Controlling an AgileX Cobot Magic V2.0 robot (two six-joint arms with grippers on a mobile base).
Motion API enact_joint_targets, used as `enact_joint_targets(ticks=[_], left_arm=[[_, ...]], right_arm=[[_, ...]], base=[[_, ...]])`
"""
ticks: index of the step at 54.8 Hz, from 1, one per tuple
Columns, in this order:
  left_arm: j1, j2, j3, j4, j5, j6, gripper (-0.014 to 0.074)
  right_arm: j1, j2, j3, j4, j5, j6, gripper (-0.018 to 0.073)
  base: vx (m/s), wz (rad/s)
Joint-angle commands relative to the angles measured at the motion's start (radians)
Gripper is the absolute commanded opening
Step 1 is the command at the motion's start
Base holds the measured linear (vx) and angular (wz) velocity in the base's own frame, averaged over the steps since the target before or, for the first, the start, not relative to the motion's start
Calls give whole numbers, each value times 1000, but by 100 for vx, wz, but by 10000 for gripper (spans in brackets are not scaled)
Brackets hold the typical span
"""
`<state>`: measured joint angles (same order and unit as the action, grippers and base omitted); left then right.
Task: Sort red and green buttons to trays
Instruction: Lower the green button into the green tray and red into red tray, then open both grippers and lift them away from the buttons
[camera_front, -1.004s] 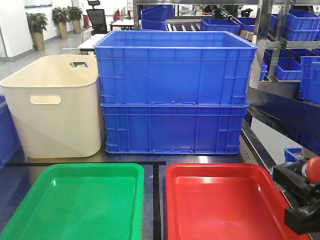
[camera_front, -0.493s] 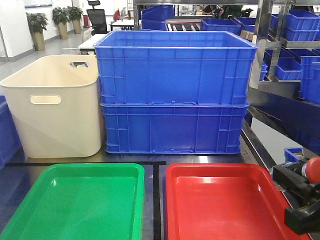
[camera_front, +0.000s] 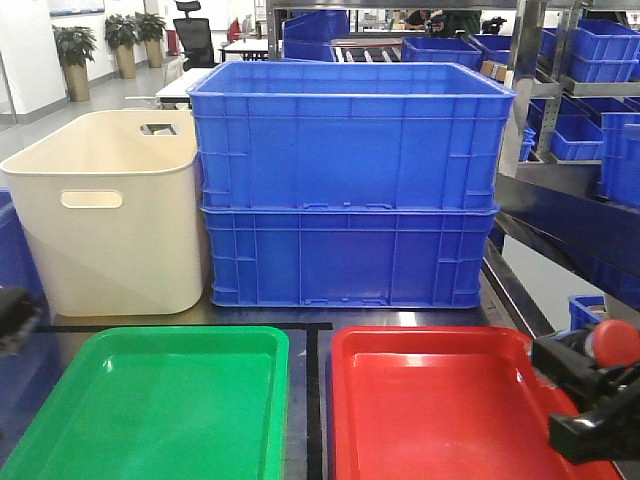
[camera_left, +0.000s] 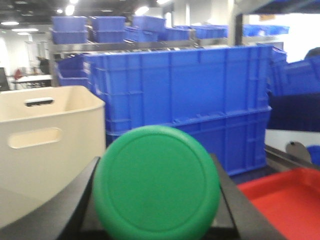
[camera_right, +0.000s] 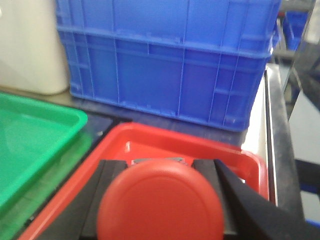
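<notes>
The green button (camera_left: 156, 182) fills the left wrist view, its round cap facing the camera, with my left gripper (camera_left: 156, 210) shut on it between black fingers (camera_left: 75, 205). In the front view that gripper (camera_front: 12, 312) is only a dark blur at the left edge, beside the green tray (camera_front: 60, 420). My right gripper (camera_front: 585, 395) is shut on the red button (camera_front: 614, 340) at the right rim of the red tray (camera_front: 440, 400). From the right wrist, the red button (camera_right: 160, 200) hangs over the red tray (camera_right: 150, 137), gripper (camera_right: 162, 215) shut on it.
Two stacked blue crates (camera_front: 345, 180) stand behind the trays, and a cream tub (camera_front: 105, 210) is to their left. A metal shelf rack with more blue crates (camera_front: 590, 90) runs along the right side. A black tape line (camera_front: 312, 400) separates the trays.
The right gripper with the red button has shifted a little left toward the red tray. The left gripper has come into the front view at the left edge.
</notes>
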<state>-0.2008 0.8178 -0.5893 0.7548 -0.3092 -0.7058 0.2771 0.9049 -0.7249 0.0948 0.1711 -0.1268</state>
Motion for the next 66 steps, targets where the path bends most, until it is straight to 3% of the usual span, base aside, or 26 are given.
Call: enact_joint_targets(ticks=[1, 13, 23, 34, 40, 49, 56, 66], left_arm=[[-6, 77, -28, 8, -127, -6, 3], [-6, 317, -28, 2, -270, -6, 5], [-6, 497, -31, -4, -313, -6, 31], [-6, 611, -31, -3, -314, -6, 126], [-6, 638, -31, -3, -313, -6, 237], [-6, 646, -31, -2, -315, -6, 435], [-6, 646, -31, -2, -315, -6, 550], [-6, 646, -31, -2, -356, -6, 617]], right_arm=[[2, 48, -37, 0, -130, -5, -9], [2, 202, -37, 4, -229, -4, -9], [2, 318, -37, 3, -245, -4, -4], [2, 407, -37, 4, -248, -4, 21], [2, 444, -37, 4, -248, 3, 57], [2, 485, -37, 4, -248, 13, 158], [2, 504, -37, 4, -248, 14, 286], [1, 507, -37, 4, -248, 14, 498]], base=[[0, 0], [0, 0], [0, 0], [0, 0], [0, 0], [0, 0], [0, 0], [0, 0]])
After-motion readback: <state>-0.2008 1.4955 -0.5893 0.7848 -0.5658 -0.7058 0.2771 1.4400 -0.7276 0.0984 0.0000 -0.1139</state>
